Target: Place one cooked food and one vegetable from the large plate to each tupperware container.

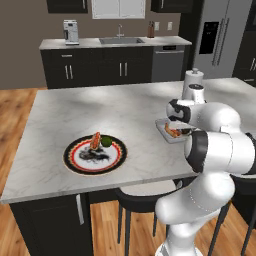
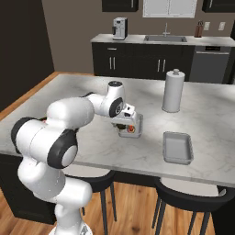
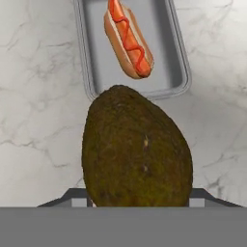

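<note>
My gripper (image 2: 125, 128) is shut on a dark brown-green avocado (image 3: 137, 149), held well above the counter at the near end of one tupperware container (image 3: 166, 53). That grey tray holds a hot dog (image 3: 128, 38) with a red sauce line. The avocado hides most of both fingers. The second tupperware container (image 2: 178, 148) lies empty to the right. The large plate (image 1: 71, 156) sits on the left of the island, with an orange cooked piece (image 1: 95, 140) and a green round vegetable (image 1: 106, 141) on its far side.
A white paper-towel roll (image 2: 173, 91) stands upright behind the two trays. The island's front edge runs close below the trays, with dark stools (image 2: 193, 195) under it. The back counter with the sink (image 1: 120, 40) is far off.
</note>
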You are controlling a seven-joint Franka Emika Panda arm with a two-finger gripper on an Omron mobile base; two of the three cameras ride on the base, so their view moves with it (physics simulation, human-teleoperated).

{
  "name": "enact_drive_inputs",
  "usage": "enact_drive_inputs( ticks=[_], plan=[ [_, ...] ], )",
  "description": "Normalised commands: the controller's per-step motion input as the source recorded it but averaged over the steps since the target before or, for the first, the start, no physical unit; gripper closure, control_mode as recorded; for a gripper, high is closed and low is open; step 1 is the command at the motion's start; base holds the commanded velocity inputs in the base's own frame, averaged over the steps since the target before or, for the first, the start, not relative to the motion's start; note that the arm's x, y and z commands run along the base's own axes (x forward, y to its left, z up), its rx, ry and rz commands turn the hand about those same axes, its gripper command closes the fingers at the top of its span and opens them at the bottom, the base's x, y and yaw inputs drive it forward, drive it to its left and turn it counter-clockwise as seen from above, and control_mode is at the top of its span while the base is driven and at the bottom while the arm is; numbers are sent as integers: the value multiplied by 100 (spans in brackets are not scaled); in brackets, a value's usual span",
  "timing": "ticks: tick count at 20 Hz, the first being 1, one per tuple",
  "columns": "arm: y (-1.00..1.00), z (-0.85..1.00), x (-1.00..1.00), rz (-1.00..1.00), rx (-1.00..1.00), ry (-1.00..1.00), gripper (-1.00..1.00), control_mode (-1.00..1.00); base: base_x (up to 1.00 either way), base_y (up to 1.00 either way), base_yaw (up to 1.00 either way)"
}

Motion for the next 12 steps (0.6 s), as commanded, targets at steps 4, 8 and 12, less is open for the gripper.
enact_drive_inputs(
  ticks=[4,8,12],
  plan=[
    [0,-22,81,0,-3,10,100,-100,0,0,0],
    [-3,-16,82,0,0,3,100,-100,0,0,0],
    [-15,-35,56,0,0,0,100,-100,0,0,0]
  ],
)
